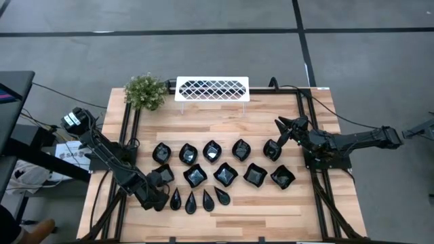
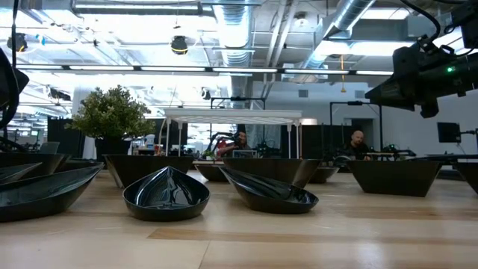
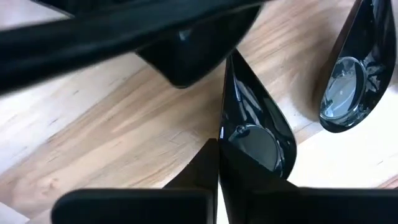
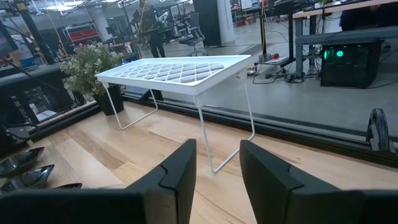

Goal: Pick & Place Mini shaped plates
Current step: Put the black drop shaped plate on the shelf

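One teardrop plate [image 3: 255, 134] sits clenched in the left hand [image 1: 165, 194], its tail visible; right hand [image 1: 286, 127] released.

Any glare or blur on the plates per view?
High view: plates evenly lit, small glints. Low view: ceiling lights mirrored in the nearest plate, background bright. Left wrist view: teardrop plate in the shut left claw shows streaky highlights, the dark shape above it is soft. Right wrist view: rack sharp, open right claw slightly soft.
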